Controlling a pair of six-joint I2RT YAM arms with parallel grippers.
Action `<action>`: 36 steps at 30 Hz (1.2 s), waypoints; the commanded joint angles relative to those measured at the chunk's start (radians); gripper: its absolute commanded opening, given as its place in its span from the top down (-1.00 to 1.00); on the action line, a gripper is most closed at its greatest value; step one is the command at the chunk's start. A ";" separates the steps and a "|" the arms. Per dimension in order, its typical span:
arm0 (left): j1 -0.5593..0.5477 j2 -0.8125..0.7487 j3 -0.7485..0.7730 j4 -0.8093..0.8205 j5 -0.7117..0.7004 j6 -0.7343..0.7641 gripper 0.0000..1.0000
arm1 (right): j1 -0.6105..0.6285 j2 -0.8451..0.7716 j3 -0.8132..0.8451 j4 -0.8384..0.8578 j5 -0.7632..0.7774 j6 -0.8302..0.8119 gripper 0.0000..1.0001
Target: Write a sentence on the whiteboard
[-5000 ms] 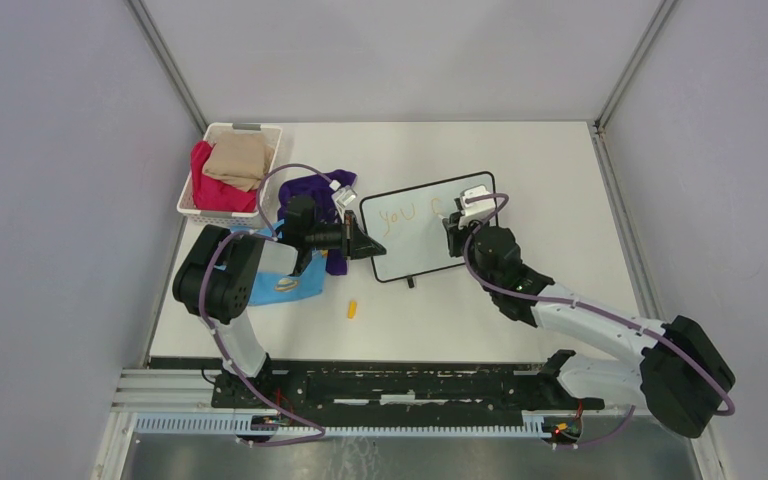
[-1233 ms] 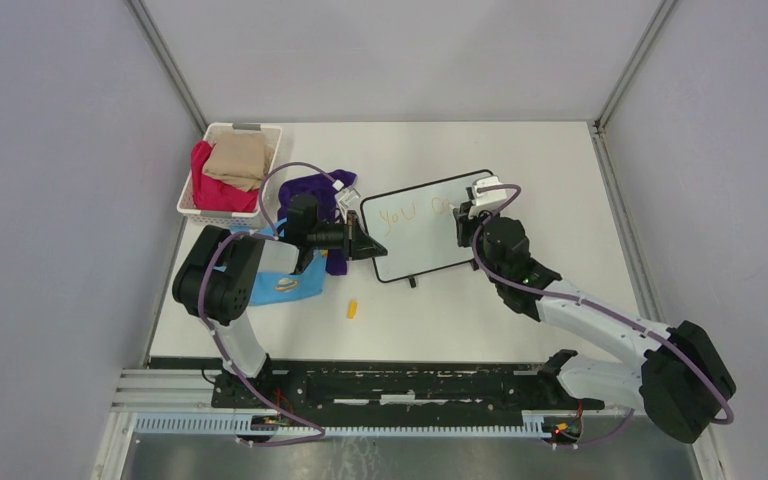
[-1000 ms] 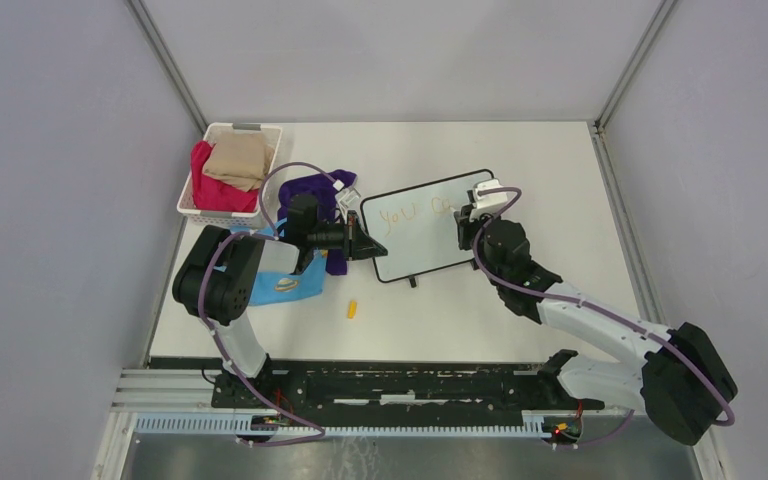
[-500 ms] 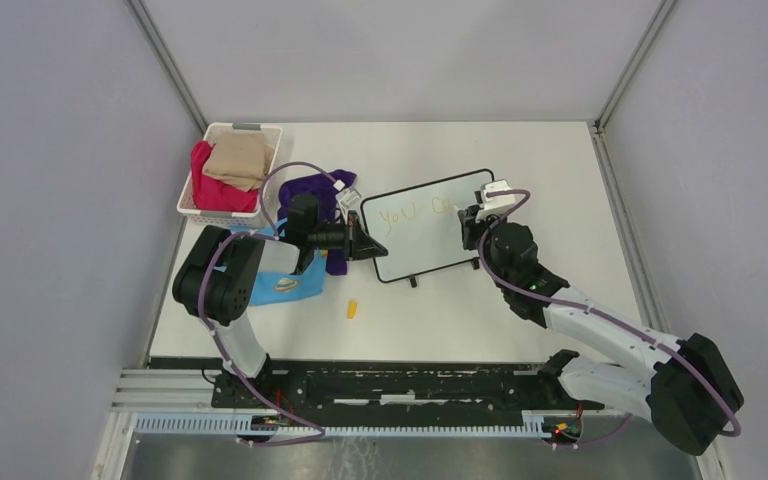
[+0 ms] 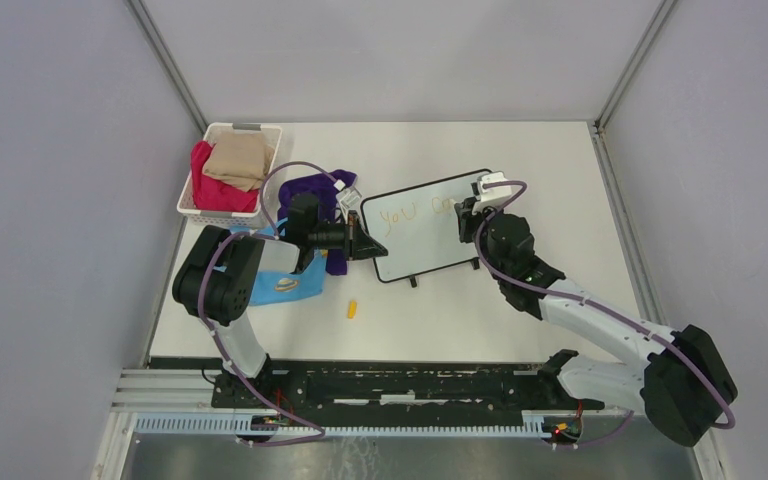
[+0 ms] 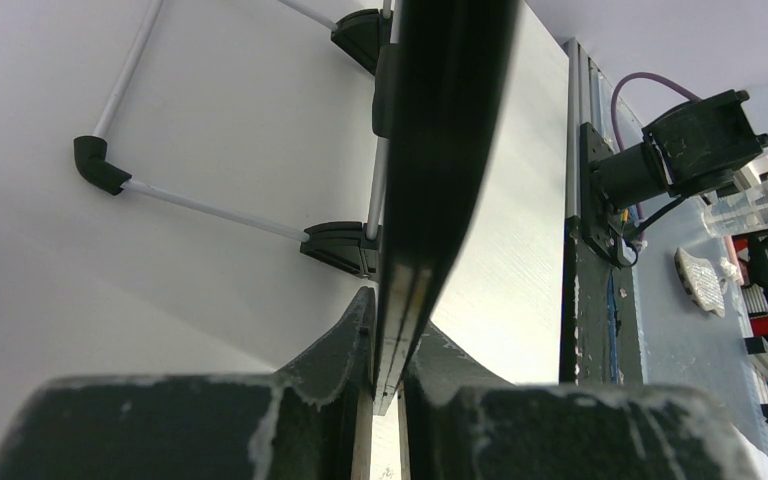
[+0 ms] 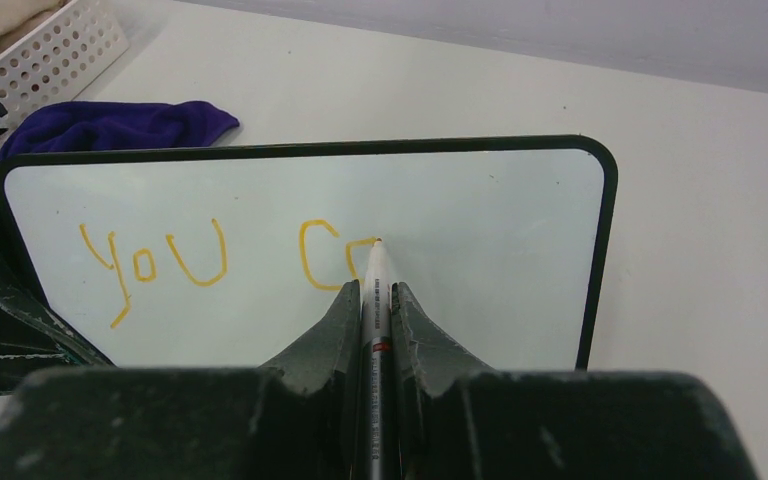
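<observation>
The whiteboard [image 5: 422,228] [image 7: 480,250], white with a thin black frame, stands tilted in the middle of the table. My left gripper [image 5: 370,245] [image 6: 388,340] is shut on its left edge [image 6: 430,170]. Yellow-orange letters [image 7: 210,262] read "you c" with one more stroke begun. My right gripper [image 5: 468,212] [image 7: 375,295] is shut on a silver marker [image 7: 376,300]; the marker's tip touches the board at the top of that stroke.
A white basket [image 5: 193,205] of red and tan cloths stands at the back left. A purple cloth [image 5: 312,190] and a blue cloth [image 5: 285,285] lie by my left arm. A small yellow cap [image 5: 353,309] lies in front of the board.
Over five seconds my right gripper has moved right along the board with the marker, and the writing has grown from "you" to "you c" plus a new stroke. The left gripper has held still.
</observation>
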 commanded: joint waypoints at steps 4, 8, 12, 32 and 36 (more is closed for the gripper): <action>-0.014 0.015 -0.003 -0.114 -0.078 0.047 0.96 | -0.011 0.010 0.031 0.040 0.003 0.006 1.00; -0.015 0.015 -0.002 -0.115 -0.077 0.047 0.96 | -0.011 0.013 0.022 0.041 0.009 0.007 1.00; -0.016 0.014 0.000 -0.122 -0.078 0.051 0.96 | -0.014 0.015 0.015 0.039 0.010 0.008 1.00; -0.022 0.011 0.003 -0.133 -0.081 0.059 0.96 | -0.017 0.009 -0.050 0.024 0.023 0.027 1.00; -0.023 0.012 0.002 -0.133 -0.082 0.059 0.96 | -0.016 0.003 -0.071 0.025 0.020 0.034 1.00</action>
